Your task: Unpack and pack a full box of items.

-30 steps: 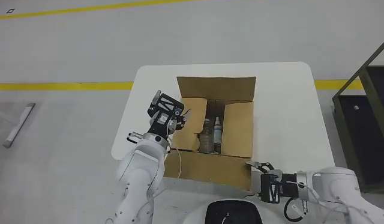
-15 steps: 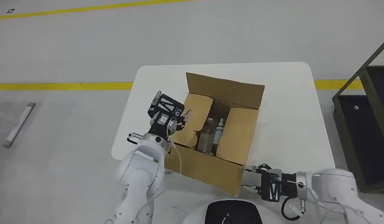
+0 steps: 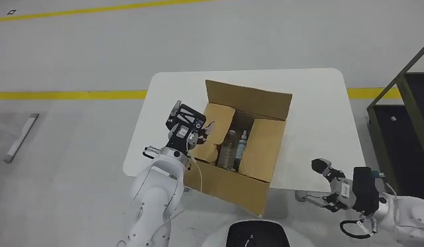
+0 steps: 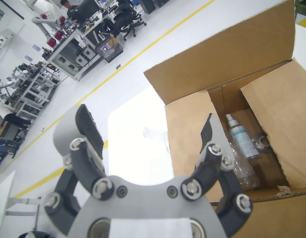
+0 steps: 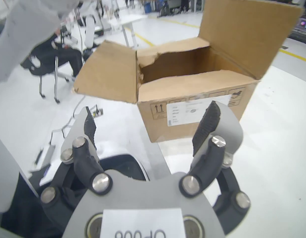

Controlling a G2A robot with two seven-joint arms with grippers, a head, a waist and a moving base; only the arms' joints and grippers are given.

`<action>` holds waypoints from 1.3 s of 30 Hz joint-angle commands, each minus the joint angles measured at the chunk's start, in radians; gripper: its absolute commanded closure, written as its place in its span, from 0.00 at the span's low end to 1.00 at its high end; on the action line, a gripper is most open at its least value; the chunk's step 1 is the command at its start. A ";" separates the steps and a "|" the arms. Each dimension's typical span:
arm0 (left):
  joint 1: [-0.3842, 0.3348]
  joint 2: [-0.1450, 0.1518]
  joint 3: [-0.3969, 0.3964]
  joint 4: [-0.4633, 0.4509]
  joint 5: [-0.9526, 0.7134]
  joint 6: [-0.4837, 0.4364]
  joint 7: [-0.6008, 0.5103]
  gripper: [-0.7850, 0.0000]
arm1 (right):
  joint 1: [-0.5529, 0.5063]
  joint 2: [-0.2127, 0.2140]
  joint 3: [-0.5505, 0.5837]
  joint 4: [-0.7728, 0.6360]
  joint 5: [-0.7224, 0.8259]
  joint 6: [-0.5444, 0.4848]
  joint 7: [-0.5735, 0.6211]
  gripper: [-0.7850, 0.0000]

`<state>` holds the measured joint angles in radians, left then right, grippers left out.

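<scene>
Cardboard box [image 3: 232,187] stands open near the middle of the white table [image 3: 318,114], set slightly askew to the table's edges. Its far flap is upright and the flap on the 3 o'clock side leans inward over the opening.

Left gripper [image 3: 191,118] is at the box's 9 o'clock, just beside the flap on that side. Fingers are spread apart and hold nothing. Contact with the flap cannot be judged.

Right gripper [image 3: 309,179] is at about the box's 4 o'clock, by the table's near edge and apart from the box. Fingers are spread wide and hold nothing.

Contents, top view: a clear plastic bottle [image 3: 228,149] lies on the box floor with a spray bottle [image 3: 242,144] just beside it at its 3 o'clock.

The left wrist view, past the left gripper [image 4: 145,117], looks down into the box [image 4: 192,137]. It shows the plastic bottle [image 4: 239,164], the spray bottle [image 4: 239,137] and a metal ring [image 4: 260,142] beside the spray bottle.

The right wrist view, past the right gripper [image 5: 151,108], takes the box [image 5: 148,92] from outside. It shows a white label [image 5: 192,111] on the outer wall and a ragged, torn flap edge, while the contents are hidden behind the wall.
</scene>
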<state>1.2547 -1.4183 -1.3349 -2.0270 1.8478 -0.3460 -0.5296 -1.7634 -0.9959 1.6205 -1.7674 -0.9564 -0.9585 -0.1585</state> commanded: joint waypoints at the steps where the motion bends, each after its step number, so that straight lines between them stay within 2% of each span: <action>1: -0.003 0.001 0.006 0.004 -0.002 -0.002 -0.001 0.00 | 0.004 -0.002 -0.006 -0.001 0.087 0.103 0.071 0.98; 4: -0.007 0.001 0.014 0.007 -0.007 -0.003 -0.002 0.00 | 0.029 -0.008 -0.030 0.006 0.192 0.244 0.140 1.00; 8: -0.007 0.002 0.033 0.008 -0.019 -0.022 -0.011 0.00 | 0.091 -0.023 -0.088 0.042 0.252 0.464 0.196 1.00; 16: -0.008 0.003 0.041 0.006 -0.022 -0.029 -0.014 0.00 | 0.228 -0.052 -0.205 0.125 0.159 0.703 0.154 1.00; 39: -0.008 0.003 0.041 0.006 -0.022 -0.029 -0.014 0.00 | 0.232 -0.053 -0.211 0.127 0.146 0.712 0.147 1.00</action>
<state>1.2467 -1.4157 -1.2936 -2.0212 1.8262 -0.3748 -0.5431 -1.5314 -1.0493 1.4090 -1.6405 -0.8102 -0.2461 -0.0110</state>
